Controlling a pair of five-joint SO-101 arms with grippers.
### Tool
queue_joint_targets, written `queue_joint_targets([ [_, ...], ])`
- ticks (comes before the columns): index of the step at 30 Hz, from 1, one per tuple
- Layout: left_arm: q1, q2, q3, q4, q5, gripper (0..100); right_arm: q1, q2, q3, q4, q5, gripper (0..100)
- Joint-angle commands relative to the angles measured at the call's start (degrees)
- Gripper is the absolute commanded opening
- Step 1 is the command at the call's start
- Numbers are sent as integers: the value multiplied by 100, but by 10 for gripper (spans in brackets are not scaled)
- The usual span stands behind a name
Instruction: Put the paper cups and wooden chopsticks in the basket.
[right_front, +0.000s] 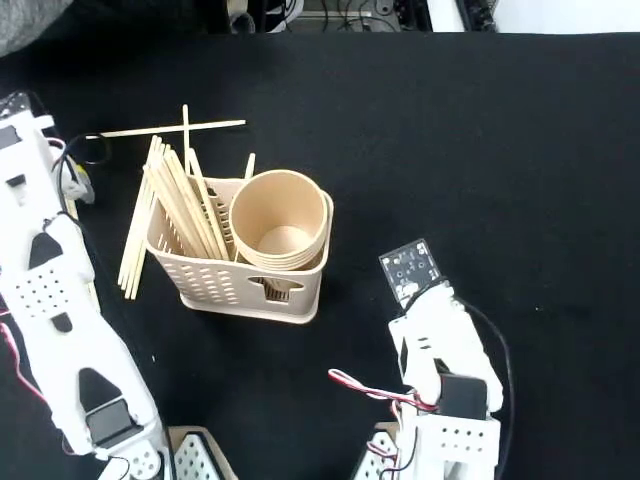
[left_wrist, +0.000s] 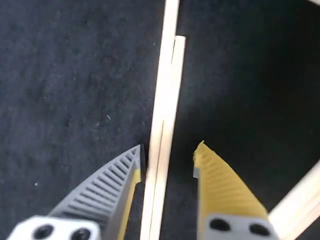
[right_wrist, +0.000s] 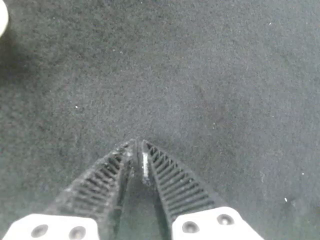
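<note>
A beige slatted basket (right_front: 215, 280) stands left of the table's middle. Stacked paper cups (right_front: 283, 222) sit upright in its right half, and several wooden chopsticks (right_front: 190, 205) lean in its left half. More chopsticks (right_front: 135, 240) lie along the basket's left side, outside it. Two loose ones (right_front: 170, 128) lie crossed behind it. My left gripper (left_wrist: 167, 150) is open, low over the cloth, with a pair of chopsticks (left_wrist: 167, 95) lying between its fingers, close to the grey finger (left_wrist: 117, 182). My right gripper (right_wrist: 137, 145) is shut on nothing, over bare cloth.
A black cloth (right_front: 480, 150) covers the table. The left arm (right_front: 45, 270) stretches along the left edge. The right arm (right_front: 440, 350) sits folded at the front right, with open cloth beyond it. Another chopstick (left_wrist: 300, 200) crosses a corner of the left wrist view.
</note>
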Motion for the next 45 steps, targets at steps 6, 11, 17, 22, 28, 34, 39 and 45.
queue_joint_targets([
  [6, -31, 791, -2114, 1090, -545, 23, 44, -400, -13, 18, 44, 13],
  [11, -84, 1020, -3099, 1556, -501, 28, 44, -400, -13, 18, 44, 13],
  [17, -136, 695, -3002, 1565, -167, 28, 53, -400, -13, 18, 44, 13],
  [22, -136, -404, -2132, 1565, -167, 28, 44, -400, -13, 18, 44, 13],
  [28, -75, -2787, 75, 1547, -185, 28, 44, -400, -13, 18, 44, 13],
  [34, 40, -4712, 2009, 1090, -440, 30, 53, -400, -13, 18, 44, 13],
  [39, -119, -4484, 3477, 35, -1090, 173, 62, -400, -13, 18, 44, 13],
  [45, -620, -3525, 3705, -958, -1160, 196, 53, -400, -13, 18, 44, 13],
])
